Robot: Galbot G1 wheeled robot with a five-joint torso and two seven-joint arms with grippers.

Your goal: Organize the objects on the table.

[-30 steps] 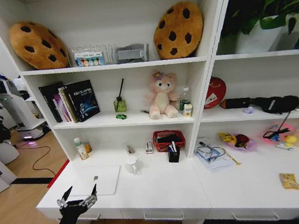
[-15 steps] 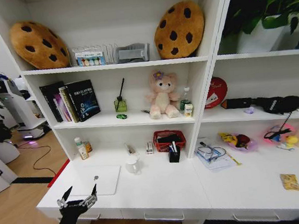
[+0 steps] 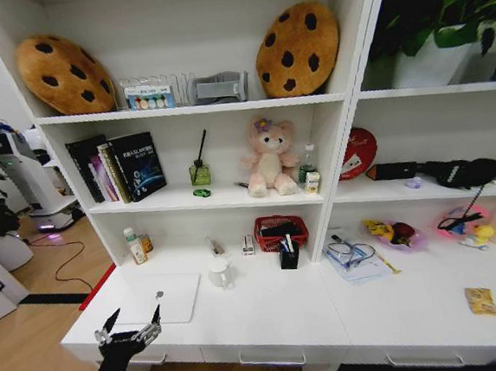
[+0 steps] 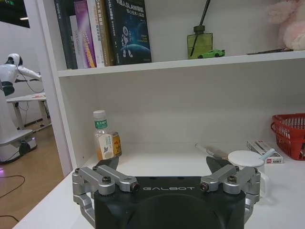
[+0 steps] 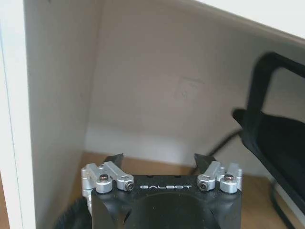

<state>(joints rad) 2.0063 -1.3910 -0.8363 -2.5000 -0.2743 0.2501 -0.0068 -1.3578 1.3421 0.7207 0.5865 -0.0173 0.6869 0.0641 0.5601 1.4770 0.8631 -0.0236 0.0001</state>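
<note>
My left tool (image 3: 131, 322) hovers wide open, empty, at the front edge of the long white worktop (image 3: 268, 310), just before the slim silver laptop (image 3: 158, 298). Step: approach. Next move requires advancing over the laptop. My right tool (image 5: 160, 159) is open, moving low down.

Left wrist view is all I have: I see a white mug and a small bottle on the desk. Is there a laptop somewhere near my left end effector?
Observer: Yes. In the head view a closed silver laptop lies flat on the desk, just beyond the open left end effector, near the desk's front left corner.
Operator: Is anything on the right part of the desk?
Observer: A flat yellow packet lies there, near the front edge.
Operator: And the right end effector?
Observer: The right end effector is open and empty, low beside a white panel, with wooden floor beyond it.
</note>
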